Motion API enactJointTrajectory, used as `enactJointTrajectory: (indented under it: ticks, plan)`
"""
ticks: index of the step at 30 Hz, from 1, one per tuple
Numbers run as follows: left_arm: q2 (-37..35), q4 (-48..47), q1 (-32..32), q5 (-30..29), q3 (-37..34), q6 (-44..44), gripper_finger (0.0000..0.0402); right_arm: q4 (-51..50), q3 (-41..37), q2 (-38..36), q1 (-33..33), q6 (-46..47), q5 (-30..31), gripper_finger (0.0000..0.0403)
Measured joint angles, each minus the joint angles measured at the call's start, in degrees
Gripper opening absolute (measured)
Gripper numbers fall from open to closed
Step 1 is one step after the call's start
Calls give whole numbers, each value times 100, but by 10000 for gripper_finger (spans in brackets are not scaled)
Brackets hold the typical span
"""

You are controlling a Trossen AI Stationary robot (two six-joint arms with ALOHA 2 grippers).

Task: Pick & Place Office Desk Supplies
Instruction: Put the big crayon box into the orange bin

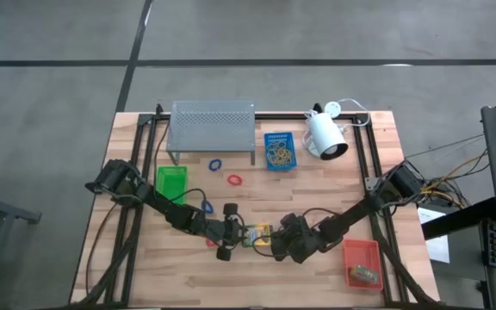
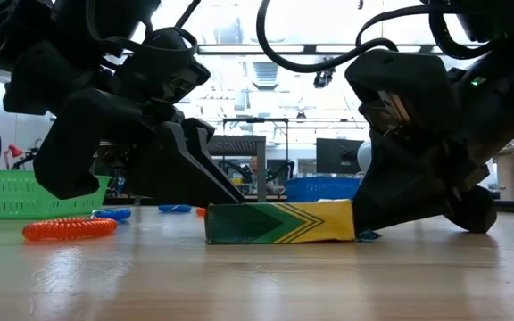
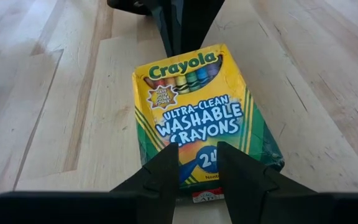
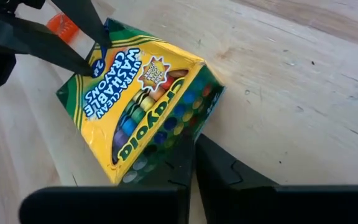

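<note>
The wooden worktop (image 1: 145, 275) is spanned by both dark arms, which meet near the middle of its front half. At the back stands the grey perforated metal shelf (image 1: 212, 125), with the white lamp (image 1: 326, 136) lying to its right. Between these two a blue tray (image 1: 279, 151) is set, filled with tan rubber bands (image 1: 280, 155). A green tray (image 1: 171, 182) is placed in front of the shelf's left end, and a red-orange tray (image 1: 361, 263) sits at the front right corner with a small card box (image 1: 366, 275) inside it.

The Crayola crayon box (image 3: 197, 112) lies flat on the worktop between the two grippers — its yellow and green printed face is turned upward. The left gripper (image 3: 196, 167) is set at one short end of the box, its fingers (image 3: 164, 171) partly open and resting over the box's edge; a firm hold cannot be made out. The right gripper (image 4: 193, 165) is pressed against the opposite end, its fingers (image 4: 216, 168) drawn together with nothing between them.

Small loops are scattered in front of the shelf: a blue loop (image 1: 215, 163), a red loop (image 1: 234, 180), and another blue loop (image 1: 206, 207) beside the left arm. In the low view an orange-red coiled loop (image 2: 70, 228) is seen lying left of the box.
</note>
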Motion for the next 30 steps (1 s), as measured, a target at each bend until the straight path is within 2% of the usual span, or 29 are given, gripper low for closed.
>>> enactJointTrajectory:
  ticks: [19,30]
  plan:
    - [-26,7,-7,-15,6,-91,117,12,-15,-141,5,-104,47,8]
    - [-524,1,-9,-18,95,164,117,24,-11,-141,9,-165,118,8]
